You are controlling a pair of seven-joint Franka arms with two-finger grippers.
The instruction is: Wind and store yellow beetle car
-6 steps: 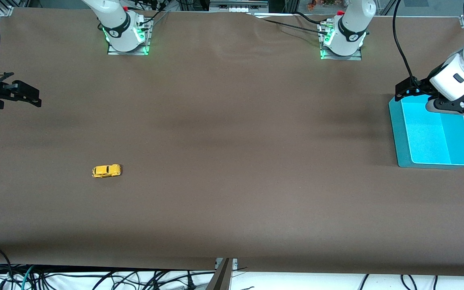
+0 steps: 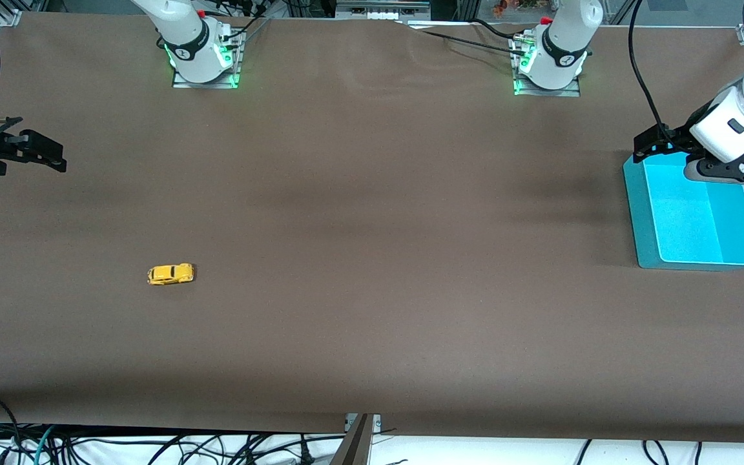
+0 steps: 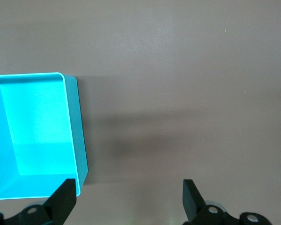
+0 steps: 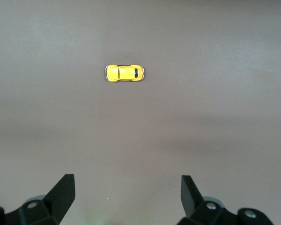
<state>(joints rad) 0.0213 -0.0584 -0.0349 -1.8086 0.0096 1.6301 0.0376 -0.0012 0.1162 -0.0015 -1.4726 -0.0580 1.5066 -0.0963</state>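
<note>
The tiny yellow car, rounded with dark windows, sat on the worktop, well apart from the bin. The left gripper hung open over the bin's edge; the right gripper waited open over the worktop.

Your front view sits high up facing the two arm bases, taking in the whole brown table. The two wrist cams look straight down from well above the cloth. The right wrist view catches the yellow beetle car — same car you see in the front view near the right arm's end. The left wrist view shares the teal bin with the front.
</note>
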